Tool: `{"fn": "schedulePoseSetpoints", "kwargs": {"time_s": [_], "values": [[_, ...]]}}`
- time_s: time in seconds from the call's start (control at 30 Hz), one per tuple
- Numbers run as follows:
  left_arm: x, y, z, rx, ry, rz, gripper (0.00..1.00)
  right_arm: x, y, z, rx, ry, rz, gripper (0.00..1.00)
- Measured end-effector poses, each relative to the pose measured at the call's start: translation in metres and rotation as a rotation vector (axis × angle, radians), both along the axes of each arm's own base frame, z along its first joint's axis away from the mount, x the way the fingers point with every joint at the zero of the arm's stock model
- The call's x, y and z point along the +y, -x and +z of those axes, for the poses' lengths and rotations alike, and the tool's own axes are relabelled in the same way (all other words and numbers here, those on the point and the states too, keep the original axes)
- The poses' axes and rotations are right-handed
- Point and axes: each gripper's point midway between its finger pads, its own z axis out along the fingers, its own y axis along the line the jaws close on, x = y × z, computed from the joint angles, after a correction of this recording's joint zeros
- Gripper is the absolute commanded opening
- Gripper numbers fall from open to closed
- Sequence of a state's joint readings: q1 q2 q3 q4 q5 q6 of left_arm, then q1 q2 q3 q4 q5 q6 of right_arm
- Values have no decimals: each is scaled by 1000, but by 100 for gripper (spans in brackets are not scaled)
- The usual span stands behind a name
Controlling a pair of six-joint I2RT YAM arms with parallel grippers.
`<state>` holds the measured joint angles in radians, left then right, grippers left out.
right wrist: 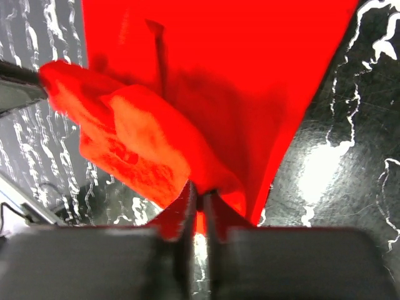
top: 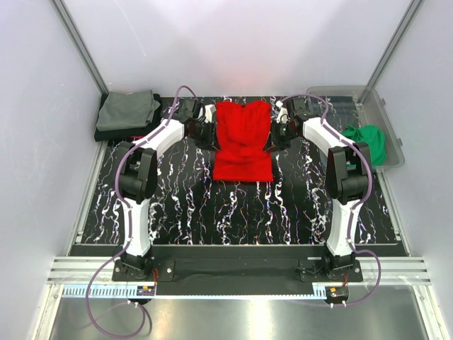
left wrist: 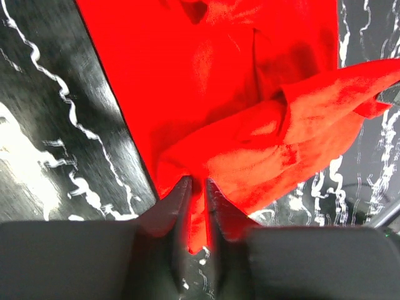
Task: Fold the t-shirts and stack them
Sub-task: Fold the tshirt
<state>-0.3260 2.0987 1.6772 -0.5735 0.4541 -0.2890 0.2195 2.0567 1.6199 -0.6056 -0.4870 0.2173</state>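
White-walled enclosure is surrounding a black marbled table point(top: 177, 205). The red t-shirt point(top: 243, 142) is lying at the middle of the table's far half, narrowed into a strip with both side edges turned inward.

Risks, as judged:
- If either side is letting go unevenly, the turned-in flap is likely to be dragged back out and the fold lost. A loose hump of cloth is sitting on each side and is not lying flat.
- Cloth is running between the fingers, so any withdrawal could be snagging it and skewing the strip on the table.

Grip: the left gripper point(top: 205, 133) is pinching a fold of the shirt's left edge. Its fingers point(left wrist: 175, 206) are standing narrowly apart with red cloth filling the gap. The right gripper point(top: 276, 134) is pinching the right edge likewise, its fingers point(right wrist: 215, 212) almost together on the cloth.

At the table's far-left corner, a grey-olive t-shirt point(top: 127, 110) is resting on a dark t-shirt point(top: 117, 134). At the table's far-right edge, a green t-shirt point(top: 368, 142) is lying in a clear plastic bin point(top: 375, 106).
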Motion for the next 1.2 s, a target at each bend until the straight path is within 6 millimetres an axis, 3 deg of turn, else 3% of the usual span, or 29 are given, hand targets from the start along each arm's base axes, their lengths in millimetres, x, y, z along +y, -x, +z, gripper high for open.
{"fn": "schedulePoseSetpoints", "kwargs": {"time_s": [0.03, 0.1, 0.13, 0.2, 0.33, 0.47, 0.63, 0.73, 1.2], "values": [[0, -2, -1, -2, -3, -3, 45, -1, 0, -3, 5, 7, -2, 42], [1, -3, -3, -5, -9, -4, 55, -5, 0, -7, 7, 30, -10, 49], [2, -3, -4, -7, -15, -4, 65, -7, -1, -8, 5, 42, -13, 50], [6, -4, -5, -11, -33, -1, 70, -12, -2, -9, -1, 61, -22, 51], [16, 5, -1, 2, -50, 10, 70, -24, 13, -11, 23, 70, -37, 52], [26, 39, 4, 67, -9, 6, 69, -30, 49, -14, 91, 43, -38, 52], [28, 86, -21, 232, 46, -1, 68, -27, 81, -32, 195, 9, -22, 52], [27, 107, -35, 323, 65, 8, 69, -25, 87, -34, 218, -8, -18, 52], [10, 105, -47, 401, 159, 19, 66, -22, 99, -56, 301, -26, -23, 52]]}}
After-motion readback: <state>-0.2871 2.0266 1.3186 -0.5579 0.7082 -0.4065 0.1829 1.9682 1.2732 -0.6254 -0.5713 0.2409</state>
